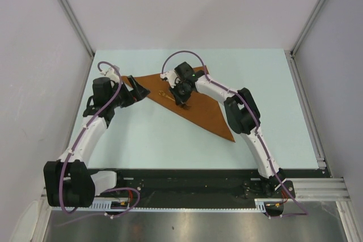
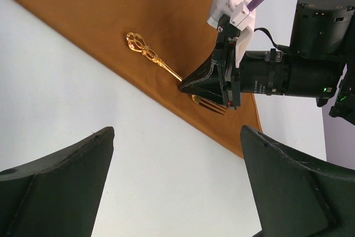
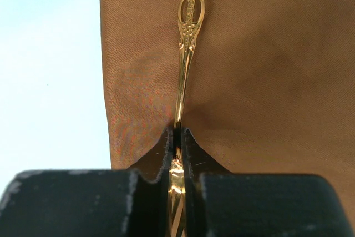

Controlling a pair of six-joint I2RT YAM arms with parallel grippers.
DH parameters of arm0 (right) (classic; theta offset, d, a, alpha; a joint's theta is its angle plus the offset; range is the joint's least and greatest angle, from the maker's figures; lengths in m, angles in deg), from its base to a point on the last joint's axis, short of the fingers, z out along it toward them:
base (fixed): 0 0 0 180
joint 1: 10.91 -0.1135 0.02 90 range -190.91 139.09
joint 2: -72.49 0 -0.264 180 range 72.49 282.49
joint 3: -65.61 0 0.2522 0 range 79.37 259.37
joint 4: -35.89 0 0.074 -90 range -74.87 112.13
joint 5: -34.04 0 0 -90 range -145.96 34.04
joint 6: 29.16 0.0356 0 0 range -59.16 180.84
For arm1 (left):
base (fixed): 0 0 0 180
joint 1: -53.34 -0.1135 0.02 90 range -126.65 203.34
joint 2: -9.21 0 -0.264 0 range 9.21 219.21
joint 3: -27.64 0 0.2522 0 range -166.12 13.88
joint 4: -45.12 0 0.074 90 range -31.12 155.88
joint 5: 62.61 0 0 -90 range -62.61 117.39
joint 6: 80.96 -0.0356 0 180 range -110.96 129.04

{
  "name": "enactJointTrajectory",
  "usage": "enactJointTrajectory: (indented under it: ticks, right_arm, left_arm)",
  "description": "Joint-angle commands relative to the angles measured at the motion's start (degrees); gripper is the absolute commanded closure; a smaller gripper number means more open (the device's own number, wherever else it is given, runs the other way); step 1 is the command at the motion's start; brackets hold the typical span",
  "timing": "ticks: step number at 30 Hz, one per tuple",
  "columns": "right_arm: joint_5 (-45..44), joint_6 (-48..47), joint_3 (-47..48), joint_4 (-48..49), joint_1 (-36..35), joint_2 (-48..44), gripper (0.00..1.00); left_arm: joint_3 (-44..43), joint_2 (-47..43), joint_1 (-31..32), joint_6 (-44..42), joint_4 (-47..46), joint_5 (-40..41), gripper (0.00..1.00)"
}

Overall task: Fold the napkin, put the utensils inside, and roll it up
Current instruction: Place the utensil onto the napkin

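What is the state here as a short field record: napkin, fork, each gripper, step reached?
napkin: folded into a triangle, flat on table
fork: over the napkin, tines toward its long edge
right gripper: shut on fork, near the tines
left gripper: open, empty, by napkin's left corner
step: fold done, fork at napkin, not yet rolled

One napkin (image 1: 201, 111), one fork (image 2: 152, 56), two hands (image 1: 139, 90) (image 1: 181, 101)
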Motion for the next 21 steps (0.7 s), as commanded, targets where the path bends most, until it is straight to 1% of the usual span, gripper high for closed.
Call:
enactJointTrajectory:
  ticks: [1, 2, 3, 5, 6, 9, 11, 14, 15, 16, 17, 18, 19, 20, 21]
  right_arm:
    - [-0.7, -1.5, 2.2, -2.5, 0.4, 1.7, 0.88]
    - [-0.8, -1.4, 2.0, -2.4, 0.4, 1.3, 0.86]
    - [-1.1, -1.2, 1.8, -2.4, 0.4, 1.2, 0.8]
    - [-1.1, -0.9, 1.2, -1.8, 0.4, 0.1, 0.73]
    - [-1.3, -0.8, 1.0, -1.6, 0.4, -0.4, 0.61]
    - [-1.6, -0.4, 0.7, -0.9, 0.7, -2.0, 0.5]
    - [-1.8, 0.1, 0.7, -1.4, 0.9, -3.0, 0.47]
    - [-1.9, 2.2, -0.9, -2.1, 1.5, -7.9, 0.45]
    - [-2.3, 3.4, -3.5, -1.9, 1.7, -12.4, 0.45]
    - [-3.2, 4.8, -5.9, -0.7, 1.7, -15.1, 0.44]
    - [-5.4, 8.9, -8.3, 0.0, 1.8, -17.8, 0.44]
    - [-6.7, 11.1, -14.6, 0.8, 2.0, -21.3, 0.43]
    - [-7.6, 13.9, -18.2, 2.6, 2.2, -27.5, 0.42]
    - [-9.2, 16.4, -21.8, 3.4, 2.3, -31.2, 0.41]
    - [-10.3, 22.1, -26.1, 3.9, 2.4, -34.3, 0.39]
  left_arm:
    - [-0.8, 0.1, -0.6, -0.5, -1.2, -1.7, 0.0]
    - [-0.8, 0.0, -0.6, -0.5, -1.2, -1.6, 0.0]
    - [-0.8, 0.1, -0.6, -0.4, -1.2, -1.7, 0.0]
    - [-0.8, 0.0, -0.6, -0.4, -1.2, -2.0, 0.0]
    - [-0.8, -0.2, -0.6, -0.3, -1.3, -2.0, 0.0]
    - [-0.7, -0.3, -0.6, -0.3, -1.2, -2.1, 0.0]
    - [-0.6, -0.5, -0.6, -0.3, -1.3, -2.3, 0.0]
    - [-0.6, -1.1, -0.7, -0.3, -1.2, -2.5, 0.0]
    - [-0.6, -1.2, -0.6, -0.4, -1.3, -2.4, 0.0]
    - [-0.6, -1.7, -0.7, -0.4, -1.2, -2.6, 0.0]
    - [-0.6, -1.9, -0.7, -0.6, -1.2, -2.4, 0.0]
    - [-0.7, -2.1, -0.7, -0.7, -1.1, -2.5, 0.0]
    - [-0.8, -2.4, -0.7, -0.8, -1.1, -2.6, 0.0]
    - [-0.8, -2.8, -0.7, -0.9, -1.1, -2.7, 0.0]
    - [-0.9, -2.9, -0.7, -1.0, -1.2, -2.8, 0.0]
